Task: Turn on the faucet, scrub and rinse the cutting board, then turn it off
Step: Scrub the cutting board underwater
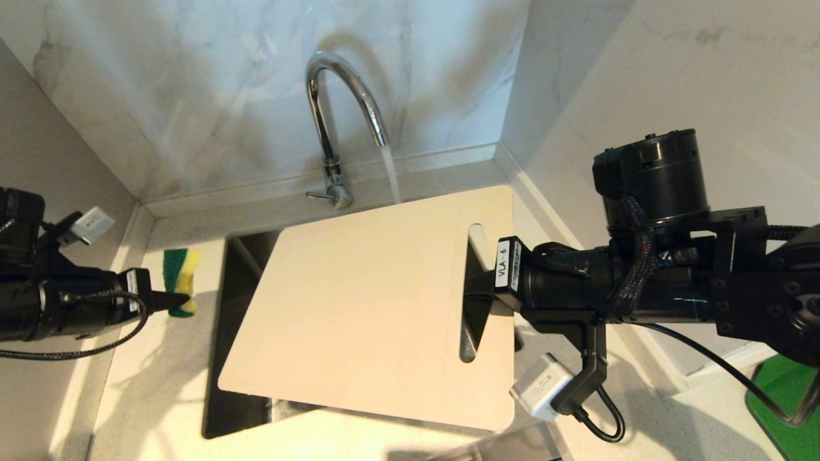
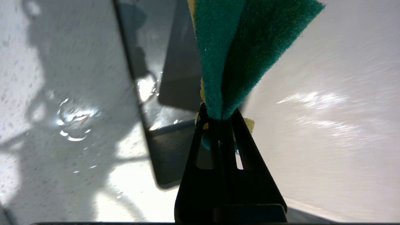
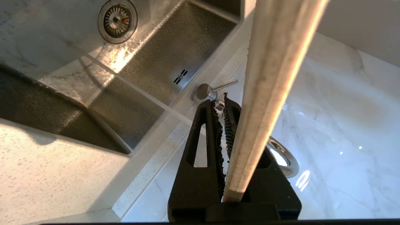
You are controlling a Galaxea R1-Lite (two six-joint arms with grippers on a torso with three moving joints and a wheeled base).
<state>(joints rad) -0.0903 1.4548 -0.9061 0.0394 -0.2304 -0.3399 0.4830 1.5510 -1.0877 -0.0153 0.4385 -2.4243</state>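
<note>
Right gripper — cutting board over sink

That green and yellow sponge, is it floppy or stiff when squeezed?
Probably soft: the sponge folds and pinches narrow where the left end effector clamps it. Likely light, since it juts out unsupported. Possibly damp: droplets lie on the counter.

Pretty bright overall. Head view is sharp, w/ soft shadows on the wall behind the faucet. Left wrist view has motion blur on the right, glare off wet counter. Sink and marble show specular glints.
</note>
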